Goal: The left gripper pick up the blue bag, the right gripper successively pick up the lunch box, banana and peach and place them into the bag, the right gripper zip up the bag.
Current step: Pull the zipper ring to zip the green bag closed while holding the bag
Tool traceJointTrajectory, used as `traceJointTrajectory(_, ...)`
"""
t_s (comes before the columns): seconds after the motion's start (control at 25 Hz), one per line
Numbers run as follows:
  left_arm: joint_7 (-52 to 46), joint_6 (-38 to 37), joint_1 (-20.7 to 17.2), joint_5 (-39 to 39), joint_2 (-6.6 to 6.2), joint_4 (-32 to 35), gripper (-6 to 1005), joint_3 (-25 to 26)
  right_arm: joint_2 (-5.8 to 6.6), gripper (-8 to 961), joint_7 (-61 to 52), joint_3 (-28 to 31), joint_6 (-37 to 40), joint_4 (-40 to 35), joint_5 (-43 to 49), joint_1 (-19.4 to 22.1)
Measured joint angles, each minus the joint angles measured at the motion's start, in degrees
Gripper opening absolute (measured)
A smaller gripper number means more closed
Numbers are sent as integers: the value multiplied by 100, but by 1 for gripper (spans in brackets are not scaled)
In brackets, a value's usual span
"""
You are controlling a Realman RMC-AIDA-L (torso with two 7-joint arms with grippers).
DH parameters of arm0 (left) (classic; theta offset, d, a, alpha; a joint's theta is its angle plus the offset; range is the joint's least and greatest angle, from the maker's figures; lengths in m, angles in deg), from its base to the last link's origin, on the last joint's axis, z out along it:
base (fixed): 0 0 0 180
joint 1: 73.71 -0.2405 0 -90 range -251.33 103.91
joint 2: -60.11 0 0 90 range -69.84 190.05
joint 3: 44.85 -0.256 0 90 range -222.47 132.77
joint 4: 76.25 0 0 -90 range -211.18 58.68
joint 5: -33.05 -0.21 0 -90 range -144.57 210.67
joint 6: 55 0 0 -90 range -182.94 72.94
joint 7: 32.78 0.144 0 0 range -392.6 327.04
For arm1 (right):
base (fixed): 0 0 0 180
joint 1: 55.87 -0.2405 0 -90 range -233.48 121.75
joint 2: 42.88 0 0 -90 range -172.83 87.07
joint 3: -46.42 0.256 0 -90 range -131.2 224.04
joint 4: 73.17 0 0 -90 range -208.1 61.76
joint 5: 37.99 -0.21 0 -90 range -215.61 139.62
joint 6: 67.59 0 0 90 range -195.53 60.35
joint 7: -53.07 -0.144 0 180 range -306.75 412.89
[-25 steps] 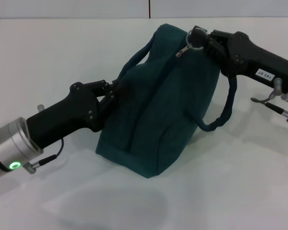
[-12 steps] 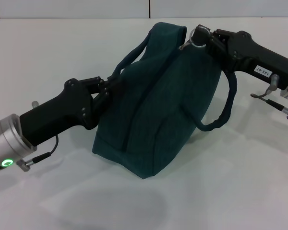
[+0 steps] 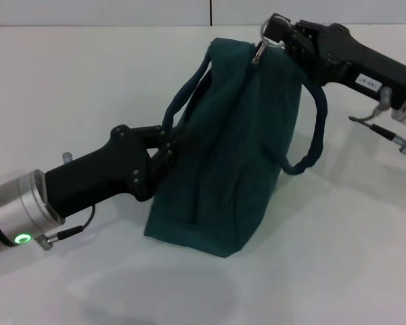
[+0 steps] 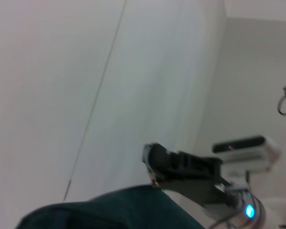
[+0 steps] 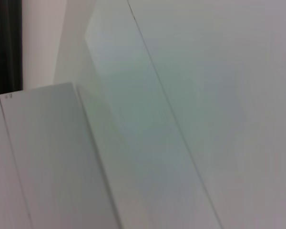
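The blue bag [image 3: 233,145] stands on a white table [image 3: 74,88], leaning slightly toward the robot's right, its top edge raised and its base resting on the surface. One looped handle [image 3: 311,132] hangs free down the bag's right side; the other handle [image 3: 183,98] arches over the left side.

The left gripper [image 3: 168,145] reaches in from the lower left of the head view, its fingers pressed into the bag's left flank just under the left handle and closed on the fabric there. A green ring light [image 3: 20,238] glows on the silver wrist section of that arm.

The right gripper [image 3: 274,34] meets the bag's top right corner, its fingers closed around the silver ring pull [image 3: 260,51] of the zipper. A white label [image 3: 367,82] on the black housing of this gripper carries small dark digits; they cannot be read with confidence.

The table is plain, matte white, and meets a pale wall at the far edge; a thin dark vertical seam [image 3: 210,12] divides the wall panels. In the left wrist view the bag's dark teal fabric [image 4: 109,212] fills the bottom edge, with the right gripper [image 4: 150,160] beyond it, before pale wall. The right wrist view shows pale panels and seams, and a dark area at the top left.
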Motion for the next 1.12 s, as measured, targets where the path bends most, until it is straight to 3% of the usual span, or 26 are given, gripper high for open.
traceJointTrajectory(0.12, 11, 0, 1, -113, 19, 26, 53, -2, 122, 9, -518, 2, -102, 25, 230, -264)
traceJointTrajectory(0.2, 16, 0, -5, -131, 19, 26, 53, -2, 122, 9, -518, 2, -102, 25, 230, -264)
traceJointTrajectory(0.24, 17, 0, -12, -128, 20, 27, 53, -2, 257, 8, -875, 9, -227, 54, 410, -419)
traceJointTrajectory(0.44, 18, -25, -52, -146, 23, 25, 53, -2, 327, 8, -1026, 4, -516, 5, 557, -471)
traceJointTrajectory(0.96, 19, -13, -66, -109, 24, 16, 52, 74, 205, 9, -1005, 4, -9, -205, 1078, -378)
traceJointTrajectory(1.12, 19, 8, -68, -101, -77, 19, 52, 218, 177, 9, -990, 5, 270, -552, 1211, -171)
